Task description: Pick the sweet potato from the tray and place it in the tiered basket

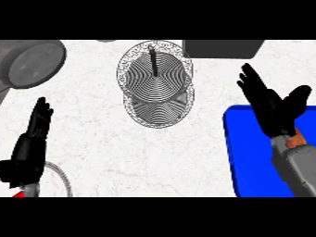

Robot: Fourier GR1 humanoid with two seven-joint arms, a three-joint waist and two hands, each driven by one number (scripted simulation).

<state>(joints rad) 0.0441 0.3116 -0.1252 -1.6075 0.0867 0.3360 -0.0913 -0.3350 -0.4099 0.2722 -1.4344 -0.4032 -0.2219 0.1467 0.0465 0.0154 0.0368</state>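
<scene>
My right hand (273,109) hung over the far left corner of the blue tray (246,157), fingers straight and spread, thumb out to the right, holding nothing. I kept it open like that, I judge, so it could come down around the sweet potato (296,140). Of that I could see only a sliver of orange, showing just at my wrist where the grey forearm crossed the tray; my own arm hid the rest, so I could not tell how it lay or whether it touched the tray's rim.

The tiered basket (154,85) stood to the left of the tray and a little farther away, near the middle of the white surface (105,139). Its two round wire tiers overlapped from where I looked, with a dark post rising from the upper one. Nothing lay in either tier that I could make out, so the placing was not yet done.

My left hand (27,150) rested at the near left, fingers up and relaxed, holding nothing, well apart from both tray and basket. Beside it curved the rim of a plate (63,178). A grey round pan (34,62) sat at the far left.
</scene>
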